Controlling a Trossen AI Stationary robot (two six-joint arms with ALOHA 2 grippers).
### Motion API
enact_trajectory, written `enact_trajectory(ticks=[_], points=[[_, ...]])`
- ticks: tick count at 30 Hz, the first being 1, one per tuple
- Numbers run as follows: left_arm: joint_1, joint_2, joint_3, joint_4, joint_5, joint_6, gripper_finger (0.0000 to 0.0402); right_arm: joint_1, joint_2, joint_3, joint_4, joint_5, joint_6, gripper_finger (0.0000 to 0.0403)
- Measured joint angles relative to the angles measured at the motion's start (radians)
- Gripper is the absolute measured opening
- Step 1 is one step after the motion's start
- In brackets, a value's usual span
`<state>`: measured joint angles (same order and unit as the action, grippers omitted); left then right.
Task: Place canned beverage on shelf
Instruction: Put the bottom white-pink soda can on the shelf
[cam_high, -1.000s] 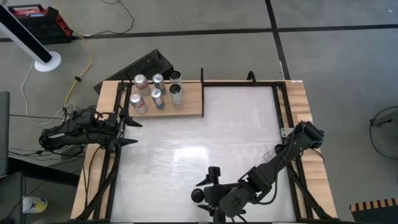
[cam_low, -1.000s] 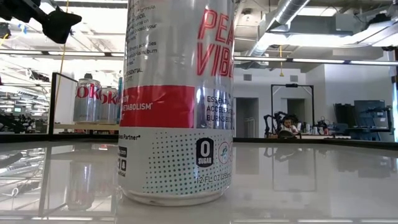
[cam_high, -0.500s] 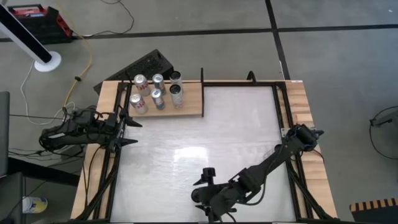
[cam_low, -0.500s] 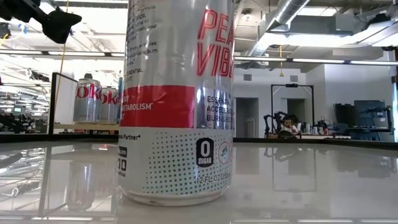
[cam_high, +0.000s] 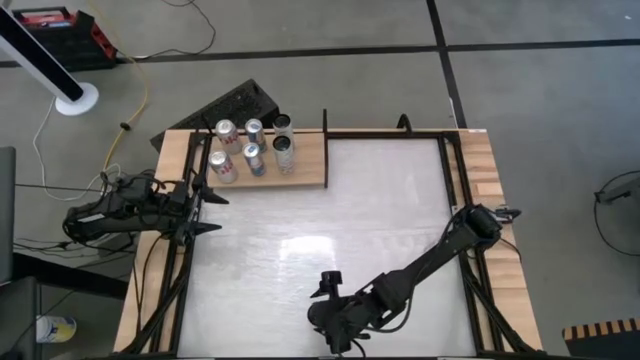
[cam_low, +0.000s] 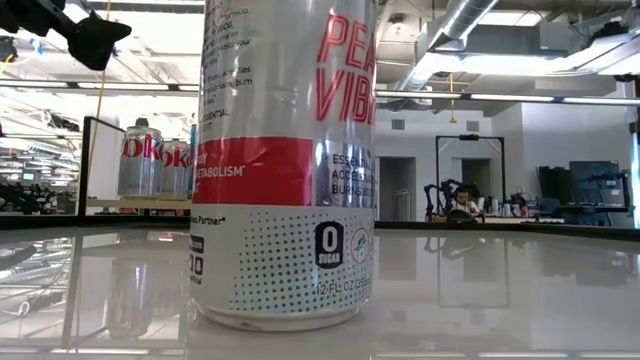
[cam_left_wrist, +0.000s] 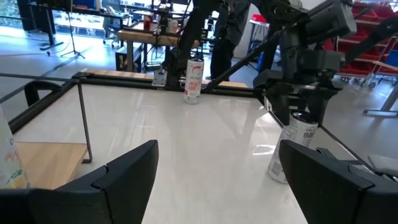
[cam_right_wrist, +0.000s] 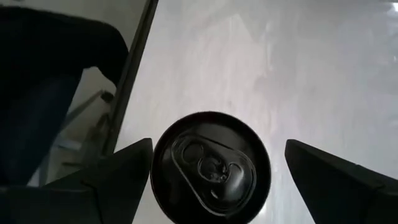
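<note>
High view: shelf (cam_high: 300, 160) along tabletop's (cam_high: 350, 210) far-left edge.

Both arms are dark, near-black, built of jointed tubular links with bulkier housings at the joints. The left claw (cam_high: 207, 205) ends in two slim, pointed black fingers (cam_left_wrist: 127, 174) with flat, matte, wedge-shaped faces. The right claw (cam_high: 328, 300) carries broad, tapering black fingers (cam_right_wrist: 118, 171) on a chunky wrist block. Thin black cables trail along the left arm.

The right gripper (cam_high: 330, 315) points down with jaws spread wide; the left gripper (cam_high: 207, 208) waits, open.
</note>
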<state>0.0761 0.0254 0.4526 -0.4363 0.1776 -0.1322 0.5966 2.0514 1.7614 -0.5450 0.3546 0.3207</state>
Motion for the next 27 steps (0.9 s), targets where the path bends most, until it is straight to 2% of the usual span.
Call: enact_trajectory(ticks=[8,15,18,27], points=[[0.000,0.000,0.000,-0.001,0.000,0.000,0.0318,-0.008,-0.001,0.001,-0.006,-0.016,0.032,0.0378],[0.000,0.000,0.000,-0.001,0.000,0.000,0.0318,-0.010,-0.001,0.001,-0.049,-0.007,0.098,0.0302],[0.000,0.000,0.000,0.000,0.000,0.000,0.0318,-0.011,-0.001,0.000,-0.051,0.052,0.101,0.0278],[0.000,0.000,0.000,-0.001,0.000,0.000,0.0318,-0.049,-0.001,0.000,-0.085,0.298,0.248,0.0278]])
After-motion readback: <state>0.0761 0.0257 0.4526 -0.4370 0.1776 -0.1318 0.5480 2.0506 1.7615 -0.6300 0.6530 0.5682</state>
